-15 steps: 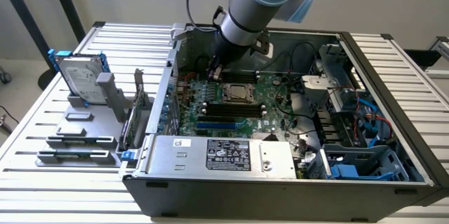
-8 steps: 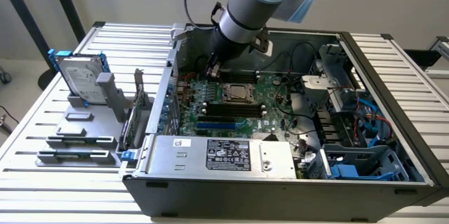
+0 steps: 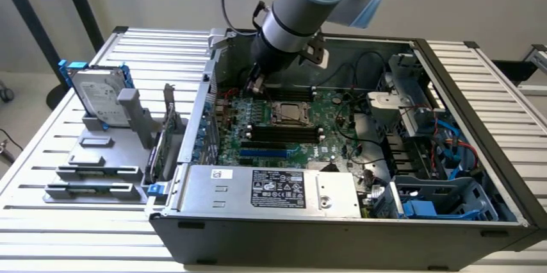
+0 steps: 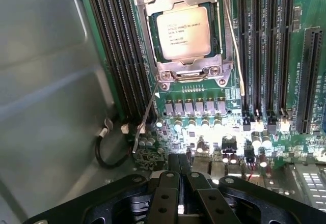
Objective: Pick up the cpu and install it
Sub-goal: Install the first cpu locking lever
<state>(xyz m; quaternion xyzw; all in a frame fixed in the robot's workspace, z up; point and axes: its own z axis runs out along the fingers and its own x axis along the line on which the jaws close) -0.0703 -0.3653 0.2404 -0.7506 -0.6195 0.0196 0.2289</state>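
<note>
My pincer hangs pinched shut and empty over the motherboard. The cpu already lies flat in its socket. I'd stay clear and avoid nudging it.

We see a silvery cpu with dark print, framed in grey steel, on a green board with black slots. The arm is grey and pale blue, the gripper black, the drive silver with blue brackets.
</note>
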